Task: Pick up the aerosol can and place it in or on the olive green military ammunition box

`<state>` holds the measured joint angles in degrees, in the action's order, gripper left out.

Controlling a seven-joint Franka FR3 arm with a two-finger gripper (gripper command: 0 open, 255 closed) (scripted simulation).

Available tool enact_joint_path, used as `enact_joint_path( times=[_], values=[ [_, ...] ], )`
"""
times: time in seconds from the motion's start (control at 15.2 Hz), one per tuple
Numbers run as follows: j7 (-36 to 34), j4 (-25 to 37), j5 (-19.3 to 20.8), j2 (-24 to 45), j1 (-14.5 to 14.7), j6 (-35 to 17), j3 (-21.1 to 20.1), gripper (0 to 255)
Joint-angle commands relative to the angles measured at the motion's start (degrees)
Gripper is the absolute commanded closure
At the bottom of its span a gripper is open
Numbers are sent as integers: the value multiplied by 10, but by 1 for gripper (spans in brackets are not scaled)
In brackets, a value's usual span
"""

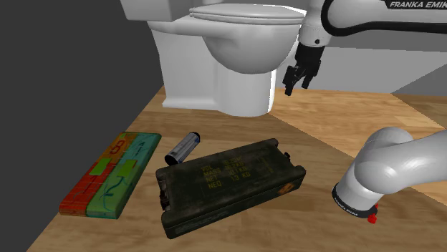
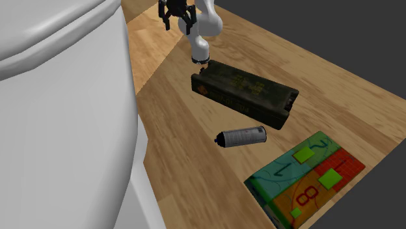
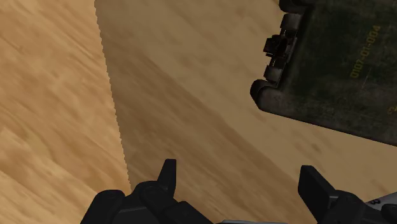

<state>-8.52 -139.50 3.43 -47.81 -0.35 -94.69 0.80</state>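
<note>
Currently the gripper (image 1: 299, 77) hangs high above the wooden floor (image 1: 322, 122), beside the white toilet bowl (image 1: 240, 50). Its fingers are spread wide with nothing between them. The grey aerosol can (image 2: 242, 136) lies on its side on the floor, near the dark olive ammunition box (image 2: 244, 91), between it and a colourful numbered block (image 2: 306, 179). Lying flat, the can probably calls for a grasp across its body. The box's closed lid offers a broad, level landing.
</note>
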Motion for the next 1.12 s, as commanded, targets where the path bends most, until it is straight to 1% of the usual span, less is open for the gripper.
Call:
enact_joint_path(
  times=[0.0, 0.26, 0.59, 0.79, 1.06],
  values=[
    [0, 0, 0, 0, 0, 0, 0, 0],
    [-93, -2, -33, 43, 3, -30, -58, 0],
    [-207, 19, -65, 121, 1, -70, -127, 0],
    [-275, 43, -76, 178, -3, -93, -165, 0],
    [-368, 88, -76, 264, -11, -120, -212, 0]
  ],
)
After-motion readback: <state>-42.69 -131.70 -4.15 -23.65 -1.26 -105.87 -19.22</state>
